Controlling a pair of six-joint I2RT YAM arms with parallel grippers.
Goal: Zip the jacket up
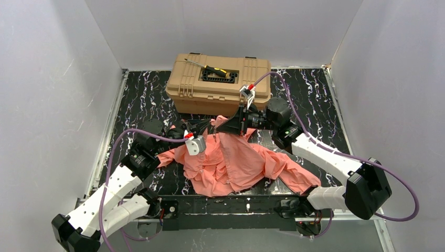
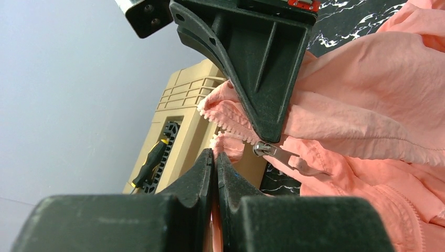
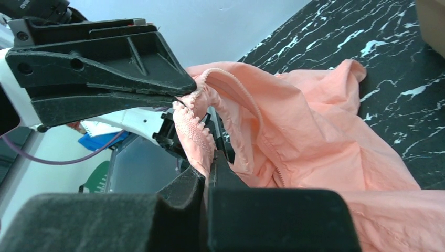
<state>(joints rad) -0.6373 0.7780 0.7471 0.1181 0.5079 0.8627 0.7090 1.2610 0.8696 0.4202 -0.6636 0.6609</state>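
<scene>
Left pincer: we see the left pincer [image 2: 214,155] clenched, its two black fingers pressed together on a fold of pink cloth.
Right pincer: the right pincer [image 3: 209,167] is clamped too, with toothed zipper tape pinched between its tips.
Jacket: the salmon-pink thin-fabric jacket [image 1: 231,165] has one end lifted between the two pincers. Its body and sleeves lie crumpled behind them, towards the arm bases.
Slider: we find the small metal zipper slider [image 2: 264,149] just under the right pincer's tip and near the left pincer's tips, its pull tab free.
Toolbox: the tan plastic toolbox [image 1: 220,89] stands just beyond both pincers.
Screwdriver: a black-and-yellow-handled screwdriver [image 1: 215,70] lies in the toolbox lid's recess, well apart from either pincer.
Table: the black, white-veined table top [image 1: 315,105] lies beneath both pincers.
</scene>
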